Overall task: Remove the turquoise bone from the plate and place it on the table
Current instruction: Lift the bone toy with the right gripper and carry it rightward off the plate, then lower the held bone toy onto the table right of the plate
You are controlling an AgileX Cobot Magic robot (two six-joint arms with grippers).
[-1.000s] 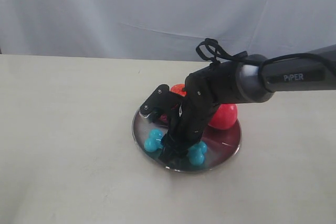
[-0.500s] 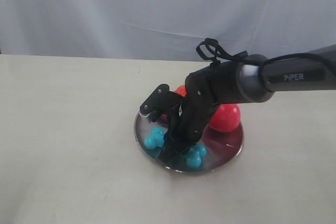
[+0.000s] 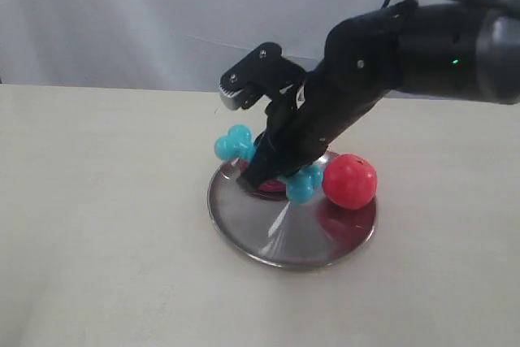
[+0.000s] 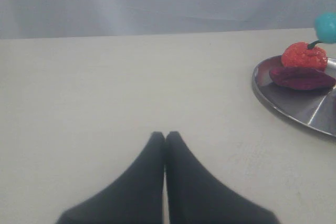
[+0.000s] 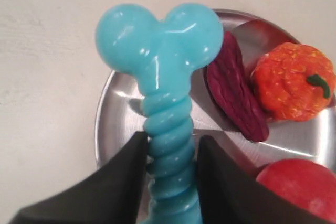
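Observation:
My right gripper (image 3: 272, 164) (image 5: 169, 142) is shut on the ribbed shaft of the turquoise bone (image 3: 234, 145) (image 5: 160, 56). The bone hangs in the air above the back left part of the shiny silver plate (image 3: 284, 237) (image 5: 115, 114), one knobbed end sticking out past the plate's rim. The plate rests on the cream table (image 3: 97, 201). My left gripper (image 4: 165, 136) is shut on nothing, well above bare table (image 4: 105, 87) to the left of the plate (image 4: 294, 106). One knob of the bone (image 4: 326, 27) shows at that view's edge.
On the plate lie a red ball (image 3: 351, 181) (image 5: 294, 187), a dark purple piece (image 4: 302, 77) (image 5: 233, 93) and an orange-red toy fruit with a green stem (image 4: 304, 55) (image 5: 294, 80). A pale curtain (image 3: 162, 14) hangs behind the table.
My right gripper has lifted the turquoise bone off the plate, almost straight up. The plate shifted slightly and the red ball now shows fully.

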